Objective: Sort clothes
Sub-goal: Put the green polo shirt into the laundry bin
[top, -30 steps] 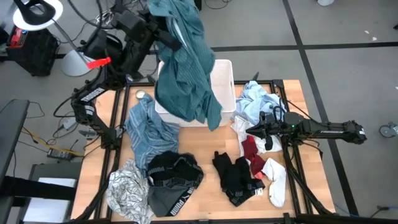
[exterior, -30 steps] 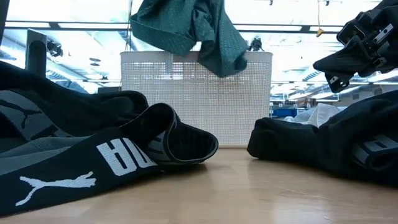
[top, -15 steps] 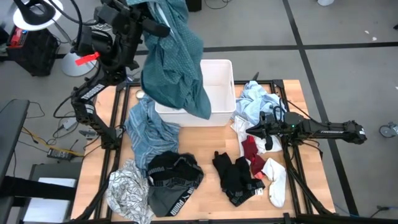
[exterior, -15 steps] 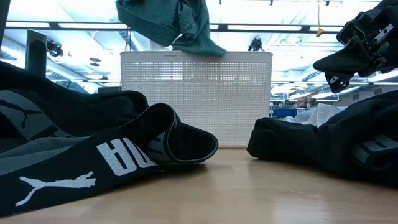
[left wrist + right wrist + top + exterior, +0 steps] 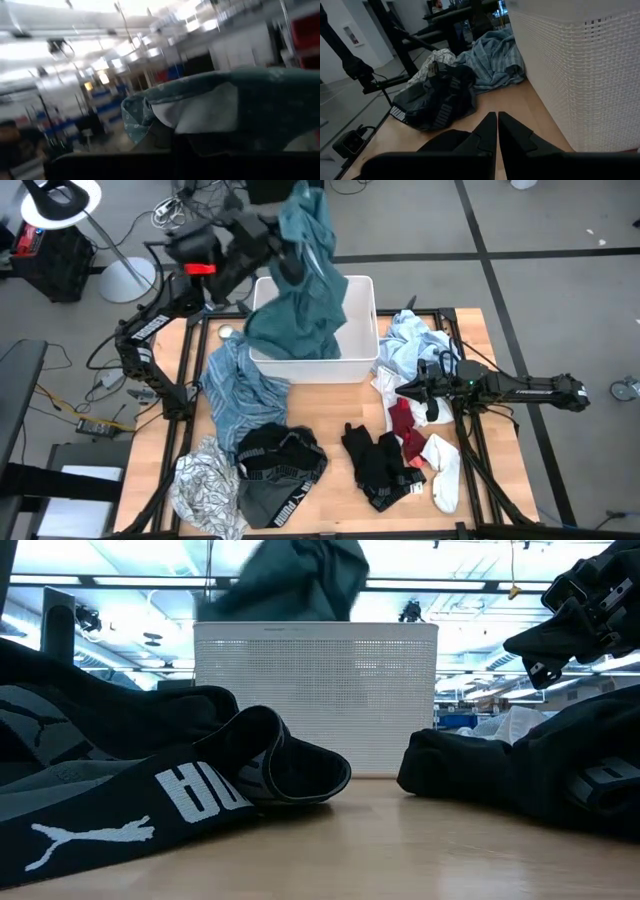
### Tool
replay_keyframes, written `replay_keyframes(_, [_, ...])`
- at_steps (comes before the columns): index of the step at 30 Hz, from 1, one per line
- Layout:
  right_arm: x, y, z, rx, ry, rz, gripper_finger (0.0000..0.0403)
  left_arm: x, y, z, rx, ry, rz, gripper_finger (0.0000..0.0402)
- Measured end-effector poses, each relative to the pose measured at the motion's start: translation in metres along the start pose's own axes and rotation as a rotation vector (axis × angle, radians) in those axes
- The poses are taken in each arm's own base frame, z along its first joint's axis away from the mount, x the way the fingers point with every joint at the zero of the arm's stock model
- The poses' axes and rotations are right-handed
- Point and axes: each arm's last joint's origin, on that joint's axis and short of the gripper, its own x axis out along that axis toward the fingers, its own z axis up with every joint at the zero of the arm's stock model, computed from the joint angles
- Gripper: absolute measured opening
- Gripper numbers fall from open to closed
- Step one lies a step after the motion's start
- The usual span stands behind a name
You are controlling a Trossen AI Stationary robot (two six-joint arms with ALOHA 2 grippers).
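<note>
Looking down from the high view, I see my left claw (image 5: 283, 242) raised above the far edge of the white tub (image 5: 362, 330), pinching a teal shirt (image 5: 305, 290) whose lower folds hang into the tub; in the low view that shirt (image 5: 300, 580) shows blurred over the tub's perforated wall (image 5: 315, 700), and in the left wrist view its patterned cloth (image 5: 240, 105) fills the space right ahead of the claw. My right claw (image 5: 428, 392) hovers well above the right side of the surface (image 5: 330, 415), its fingers (image 5: 492, 132) pressed together with nothing between them, just beside the red socks (image 5: 404, 423) and close to the light-blue shirt (image 5: 412, 345) heaped against the tub's right side. A striped blue shirt (image 5: 235, 395) lies on the left just in front of the tub. Nearer the front edge sit the black and grey Puma shorts (image 5: 278, 470), with the white-grey patterned top (image 5: 203, 485) touching them at the left corner. A pile of black socks (image 5: 375, 460) lies at front centre, and a white sock (image 5: 445, 470) rests beside it on the right, touching the red ones
</note>
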Motion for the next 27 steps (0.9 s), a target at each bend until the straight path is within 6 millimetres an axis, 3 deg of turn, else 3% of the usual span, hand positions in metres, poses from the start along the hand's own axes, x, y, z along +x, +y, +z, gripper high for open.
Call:
replay_keyframes(17, [0.0,0.0,0.0,0.0,0.0,0.0,0.002,-0.024,-0.014,-0.076,0.047,0.747,-0.117,0.0005])
replay_keyframes(27, [0.0,0.0,0.0,0.0,0.0,0.0,0.002,-0.009,-0.031,-0.14,-0.105,0.962,-0.278,0.0005])
